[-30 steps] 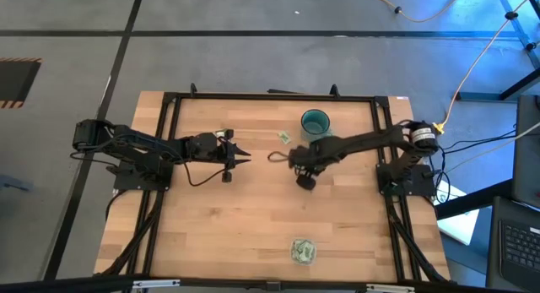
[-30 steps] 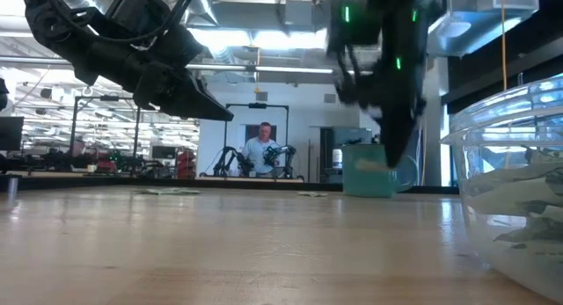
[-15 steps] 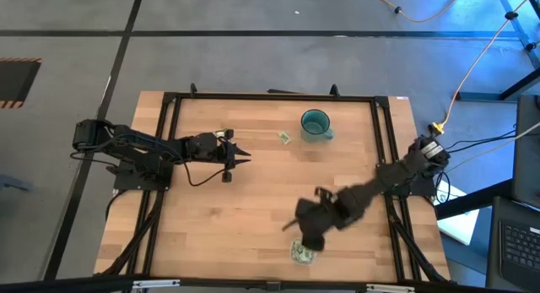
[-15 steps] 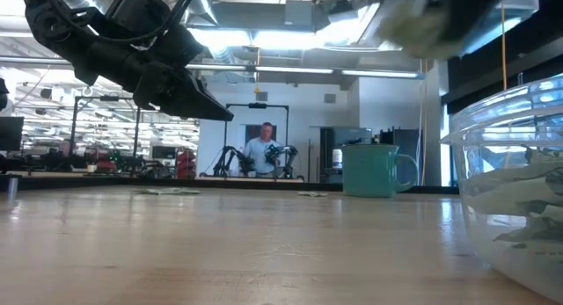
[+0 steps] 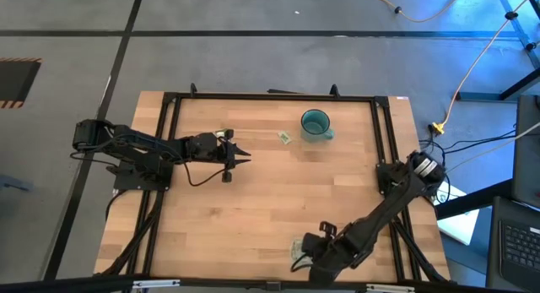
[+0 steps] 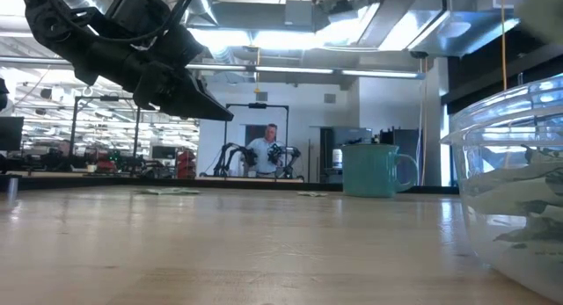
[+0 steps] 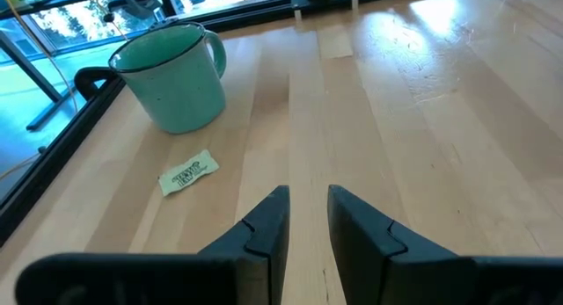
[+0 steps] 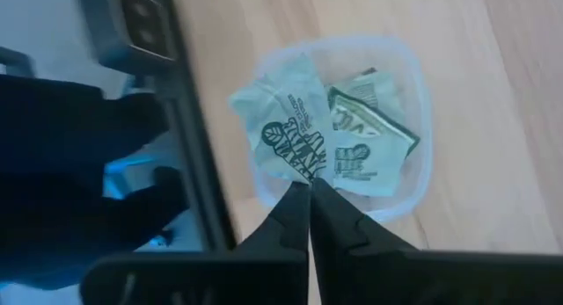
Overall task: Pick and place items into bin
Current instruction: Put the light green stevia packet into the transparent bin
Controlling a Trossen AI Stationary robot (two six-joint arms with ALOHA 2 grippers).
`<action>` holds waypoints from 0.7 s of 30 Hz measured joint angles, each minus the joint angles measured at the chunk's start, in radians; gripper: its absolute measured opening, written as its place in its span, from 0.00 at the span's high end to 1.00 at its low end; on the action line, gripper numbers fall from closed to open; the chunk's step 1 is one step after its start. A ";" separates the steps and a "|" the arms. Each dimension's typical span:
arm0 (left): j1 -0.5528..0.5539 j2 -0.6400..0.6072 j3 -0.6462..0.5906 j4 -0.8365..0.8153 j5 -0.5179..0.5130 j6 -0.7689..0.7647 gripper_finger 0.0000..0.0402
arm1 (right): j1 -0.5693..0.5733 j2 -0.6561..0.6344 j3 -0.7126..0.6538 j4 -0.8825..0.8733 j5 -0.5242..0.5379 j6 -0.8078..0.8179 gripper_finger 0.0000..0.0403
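Lying loose: 2 packets (image 5: 285,138), 1 mug (image 5: 315,123).

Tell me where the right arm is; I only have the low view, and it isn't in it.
Observer: The right end effector hangs over the small clear round plastic tub at the table's near edge.
Reviewer: Holding anything?
Observer: Yes, it is shut on a pale green and white flat packet.
Reviewer: And the left one?
Observer: The left end effector is open and empty, short of a loose packet beside the teal-green mug.
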 joint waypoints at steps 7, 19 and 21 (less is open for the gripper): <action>0.000 0.000 0.000 0.000 0.000 -0.001 0.81 | -0.006 0.044 0.000 -0.006 0.003 -0.028 1.00; 0.000 0.000 0.000 0.000 0.000 -0.001 0.81 | -0.021 0.044 0.000 -0.005 0.002 -0.063 0.85; 0.000 0.000 0.000 0.000 0.000 -0.001 0.81 | -0.031 0.044 0.000 -0.007 0.002 -0.068 0.80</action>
